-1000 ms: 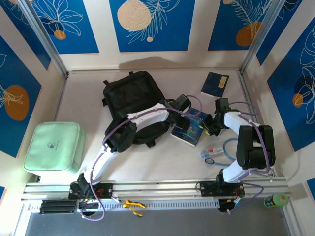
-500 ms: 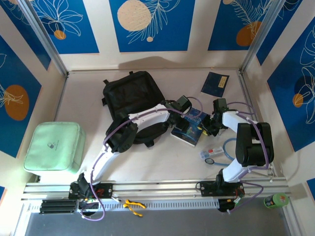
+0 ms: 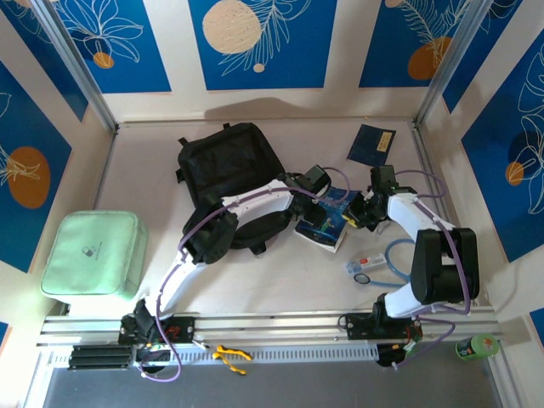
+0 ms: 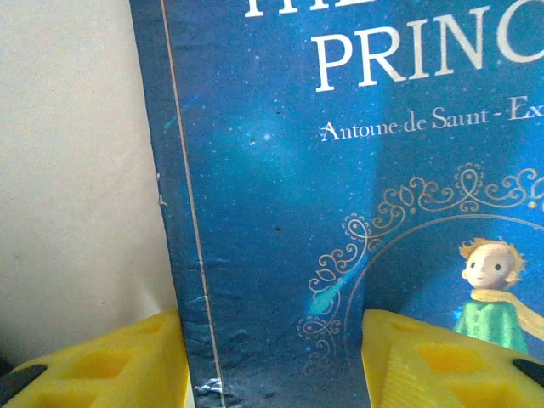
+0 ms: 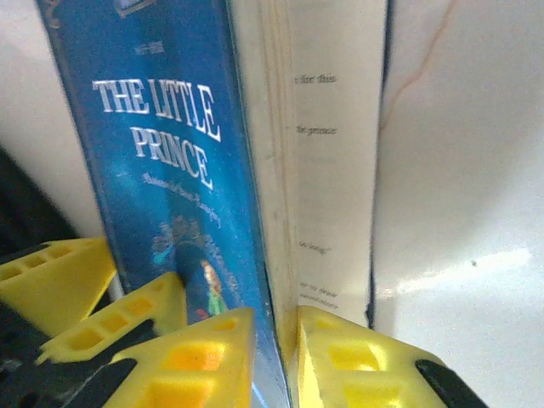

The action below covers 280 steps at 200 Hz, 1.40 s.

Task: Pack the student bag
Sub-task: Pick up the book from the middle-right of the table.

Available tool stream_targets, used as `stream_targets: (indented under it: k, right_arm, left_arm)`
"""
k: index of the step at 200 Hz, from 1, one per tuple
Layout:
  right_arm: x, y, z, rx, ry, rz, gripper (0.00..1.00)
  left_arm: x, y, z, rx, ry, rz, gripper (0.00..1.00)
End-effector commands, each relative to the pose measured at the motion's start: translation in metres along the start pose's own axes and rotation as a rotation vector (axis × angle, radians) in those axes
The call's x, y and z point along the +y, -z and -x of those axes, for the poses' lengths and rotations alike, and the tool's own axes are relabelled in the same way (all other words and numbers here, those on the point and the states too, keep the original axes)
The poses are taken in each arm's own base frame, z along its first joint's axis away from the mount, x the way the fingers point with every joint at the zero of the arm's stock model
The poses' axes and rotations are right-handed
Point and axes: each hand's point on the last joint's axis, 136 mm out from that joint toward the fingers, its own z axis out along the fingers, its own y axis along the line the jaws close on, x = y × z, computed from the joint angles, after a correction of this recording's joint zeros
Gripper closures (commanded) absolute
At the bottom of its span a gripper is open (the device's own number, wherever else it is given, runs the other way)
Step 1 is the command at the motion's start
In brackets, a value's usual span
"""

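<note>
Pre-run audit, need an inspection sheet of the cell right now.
Surface: pale table, no spills seen.
Job's things: bag lies back left; book beside it, slightly open.
Clutter: green case left; dark booklet back right; clear plastic item front right; yellow tool at front edge.
Grippers: left gripper open on book's cover; right gripper pinches book's cover edge.
Cables: purple cables on both arms; blue stethoscope looped front right.
Surroundings: blue floral wall panels.
</note>
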Motion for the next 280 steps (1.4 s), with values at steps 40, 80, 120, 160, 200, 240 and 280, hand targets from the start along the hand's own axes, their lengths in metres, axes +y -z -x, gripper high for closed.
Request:
stream_targets:
  k: [40,80,120,160,200,240,280]
  right_arm:
    - [0.018,0.002,-0.006,0.001,-0.023,0.102,0.83]
    - [0.016,-0.001,-0.006,0.002,-0.026,0.092,0.92]
    - [0.013,0.011,0.003,-0.06,-0.014,0.073,1.0]
    - [0.025,0.038,0.016,-0.151,0.02,0.191,1.0]
    - [0.047,0.076,0.023,-0.229,0.105,0.353,1.0]
    - [0.075,0.114,0.02,-0.258,0.185,0.519,1.0]
    - [0.112,0.145,0.008,-0.219,0.259,0.712,1.0]
  left_arm:
    - [0.002,-0.045,-0.065,0.21,-0.023,0.01,0.47]
    - [0.0,-0.04,-0.06,0.196,-0.026,-0.003,0.47]
    - [-0.013,-0.004,-0.029,0.104,-0.094,-0.059,0.43]
    - [-0.031,0.079,0.027,-0.092,-0.125,-0.139,0.34]
    - [-0.018,0.156,0.06,-0.28,-0.064,-0.171,0.22]
    - [0.018,0.196,0.06,-0.366,0.097,-0.238,0.17]
    - [0.052,0.216,0.047,-0.421,0.292,-0.385,0.14]
